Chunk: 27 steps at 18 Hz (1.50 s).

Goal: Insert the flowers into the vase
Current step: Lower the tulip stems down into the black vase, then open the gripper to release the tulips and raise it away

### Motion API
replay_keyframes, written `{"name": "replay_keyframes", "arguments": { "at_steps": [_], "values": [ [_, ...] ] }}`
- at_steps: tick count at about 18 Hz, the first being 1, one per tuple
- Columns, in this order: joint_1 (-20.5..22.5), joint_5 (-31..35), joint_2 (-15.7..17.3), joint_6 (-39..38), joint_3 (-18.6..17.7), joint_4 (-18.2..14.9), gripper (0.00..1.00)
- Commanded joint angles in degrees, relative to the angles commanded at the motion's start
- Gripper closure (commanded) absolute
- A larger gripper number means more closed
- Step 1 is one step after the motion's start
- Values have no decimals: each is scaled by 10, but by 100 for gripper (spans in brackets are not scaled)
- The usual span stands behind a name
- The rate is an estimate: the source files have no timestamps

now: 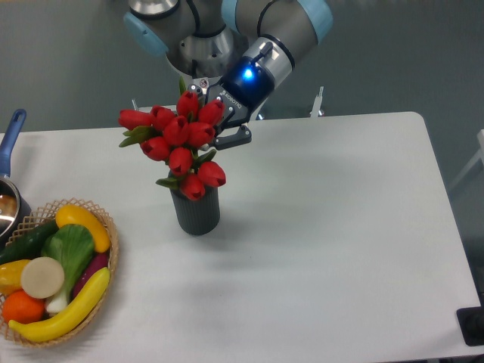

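Red buds and green leaves are shown by the flowers (180, 144) in the upper centre. A dark grey, finely ribbed finish is seen on the vase (197, 210). The surface (340, 227) is white. A tan woven pattern is carried by the basket (106, 227) at lower left, filled with yellow, green, orange and cream toy produce (57, 276). A blue light glows above the black claw (231, 128).

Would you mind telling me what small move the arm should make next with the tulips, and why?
Probably a short, straight lowering, then a release. The flowers stand right above the vase, their lowest buds at its mouth, with the gripper behind the bunch, apparently holding it. Whether the stems are already seated inside cannot be seen, so easing down first seems the safer choice.
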Motion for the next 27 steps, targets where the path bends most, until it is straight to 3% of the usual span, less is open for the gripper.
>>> {"name": "replay_keyframes", "arguments": {
  "at_steps": [6, 14, 18, 19, 20, 21, 27],
  "values": [
    [10, 6, -31, 82, -31, 2, 86],
    [11, 20, -42, 110, -64, 1, 57],
    [11, 21, -38, 108, -69, 1, 30],
    [12, 21, -38, 108, -69, 1, 21],
    [13, 21, -36, 107, -69, 1, 4],
    [16, 21, -33, 105, -69, 1, 0],
    [25, 22, -1, 108, -90, 0, 0]
  ]
}}
